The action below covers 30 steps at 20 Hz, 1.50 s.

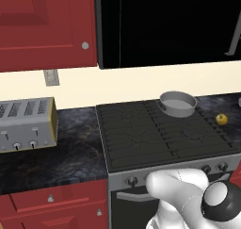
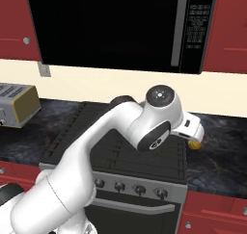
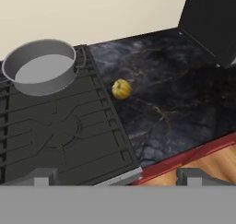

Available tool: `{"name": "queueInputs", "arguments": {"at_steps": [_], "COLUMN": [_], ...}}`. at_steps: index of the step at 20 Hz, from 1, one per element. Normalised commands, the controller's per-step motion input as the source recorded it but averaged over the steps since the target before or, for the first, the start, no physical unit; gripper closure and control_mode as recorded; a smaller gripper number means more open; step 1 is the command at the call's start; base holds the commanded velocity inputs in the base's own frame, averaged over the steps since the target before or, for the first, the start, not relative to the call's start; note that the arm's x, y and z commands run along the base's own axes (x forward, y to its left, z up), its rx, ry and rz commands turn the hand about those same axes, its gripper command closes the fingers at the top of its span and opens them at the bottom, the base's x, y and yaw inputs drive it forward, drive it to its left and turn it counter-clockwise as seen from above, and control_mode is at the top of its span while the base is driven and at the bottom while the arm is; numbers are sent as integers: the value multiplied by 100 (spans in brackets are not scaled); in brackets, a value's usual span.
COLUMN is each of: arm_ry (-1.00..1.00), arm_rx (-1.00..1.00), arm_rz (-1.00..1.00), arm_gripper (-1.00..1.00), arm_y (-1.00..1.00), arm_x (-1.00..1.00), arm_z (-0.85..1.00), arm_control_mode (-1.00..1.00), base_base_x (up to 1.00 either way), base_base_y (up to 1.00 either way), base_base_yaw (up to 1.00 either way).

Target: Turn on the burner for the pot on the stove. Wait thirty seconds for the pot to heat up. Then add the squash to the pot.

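Beside the stove point(image 3: 69, 140), the squash point(image 3: 121, 89) lies on dark counter (pot point(image 3: 41, 66) on rear burner), gripper point(image 3: 115, 177) spread wide.

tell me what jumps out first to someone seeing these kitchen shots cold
The white arm sweeps across the right base view over the stove, its claw open above the stove's front right corner. The grey pot sits on the back right burner. The small yellow squash lies on the dark counter just right of the stove, apart from the pot.
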Motion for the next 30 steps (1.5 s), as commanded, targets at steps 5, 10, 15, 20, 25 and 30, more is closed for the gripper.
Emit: {"name": "queueInputs", "arguments": {"at_steps": [5,10,15,20,25,30], "arm_ry": [0,0,0,0,6,10], "arm_rx": [0,0,0,3,4,3], "arm_rz": [0,0,0,0,0,0], "arm_gripper": [-100,-100,-100,-100,-100,-100], "arm_y": [0,0,-3,-18,-19,-11], "arm_x": [38,31,27,15,15,22], "arm_z": [-15,-18,-19,-21,-17,-16], "arm_control_mode": [-100,-100,-100,-100,-100,-100], "base_base_x": [0,0,0,0,0,0], "base_base_y": [0,0,0,0,0,0], "base_base_yaw": [0,0,0,0,0,0]}}
